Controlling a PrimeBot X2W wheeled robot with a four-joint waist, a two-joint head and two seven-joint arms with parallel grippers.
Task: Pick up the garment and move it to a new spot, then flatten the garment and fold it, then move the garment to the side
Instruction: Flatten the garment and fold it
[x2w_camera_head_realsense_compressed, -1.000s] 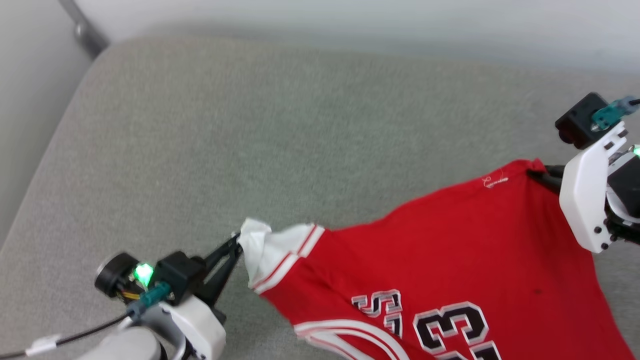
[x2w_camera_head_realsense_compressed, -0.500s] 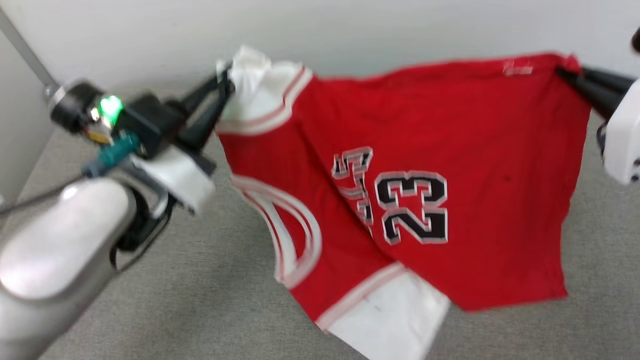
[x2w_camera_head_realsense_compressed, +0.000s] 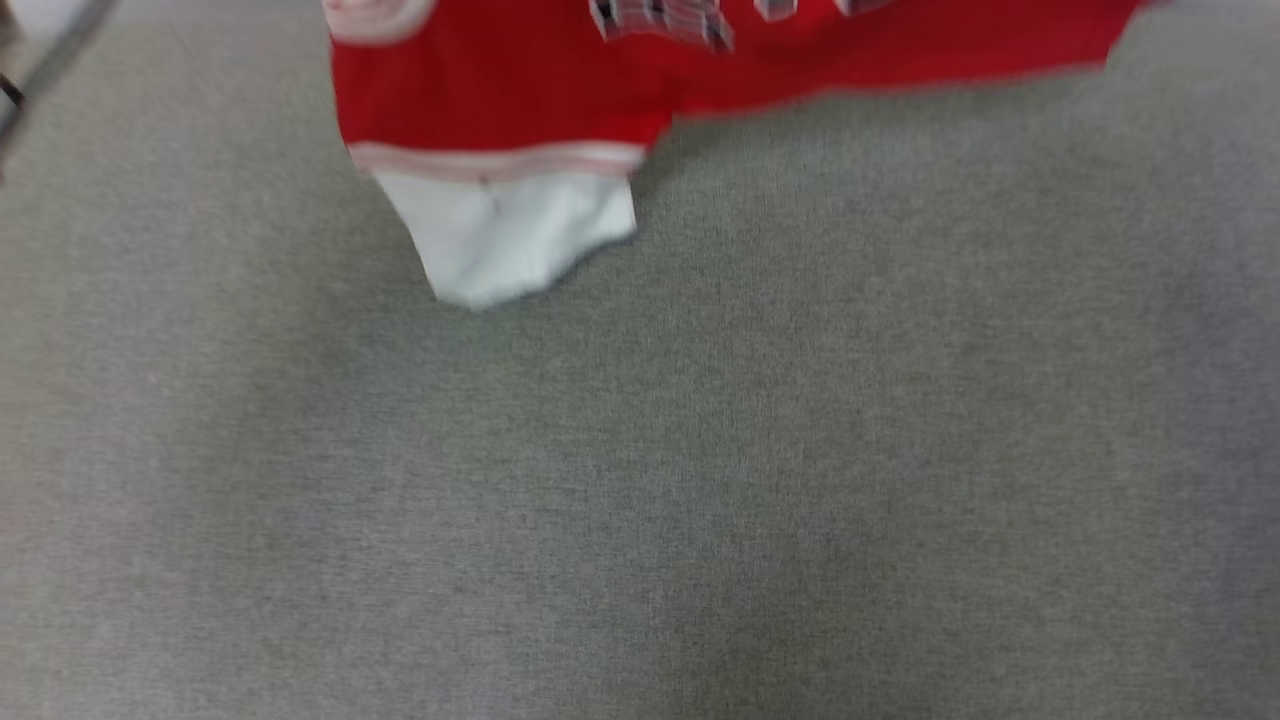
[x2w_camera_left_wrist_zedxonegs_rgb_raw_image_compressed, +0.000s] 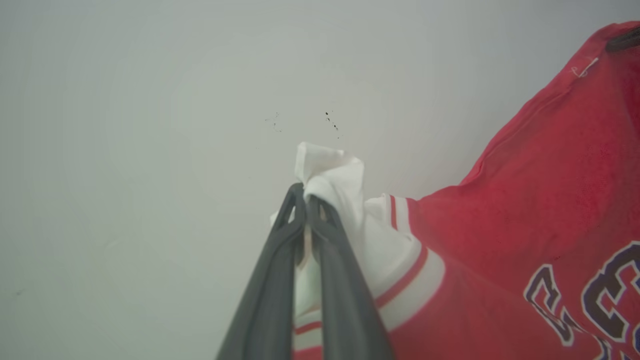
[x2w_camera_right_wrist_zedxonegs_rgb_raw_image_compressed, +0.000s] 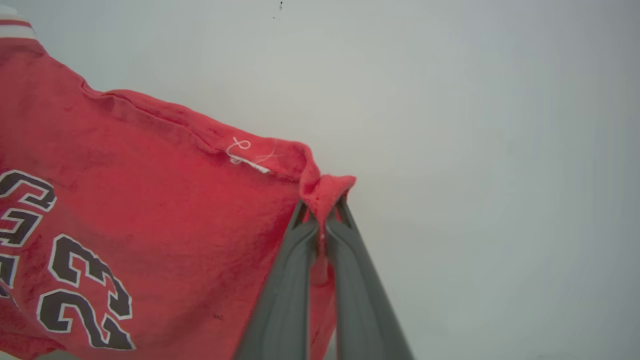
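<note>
Left gripper (x2w_camera_left_wrist_zedxonegs_rgb_raw_image_compressed: 304, 198) clamps the white sleeve (x2w_camera_left_wrist_zedxonegs_rgb_raw_image_compressed: 332, 172), right gripper (x2w_camera_right_wrist_zedxonegs_rgb_raw_image_compressed: 322, 210) a red corner (x2w_camera_right_wrist_zedxonegs_rgb_raw_image_compressed: 327, 186); the 23 jersey (x2w_camera_right_wrist_zedxonegs_rgb_raw_image_compressed: 150, 200) hangs lifted over the grey surface (x2w_camera_head_realsense_compressed: 640, 480); laying down, flattening, folding remain, I judge.

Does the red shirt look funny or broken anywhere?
Yes. A loose white thread curls out of the red edge of the garment, close to the corner pinched by the right gripper. It looks like stitching coming undone.
</note>
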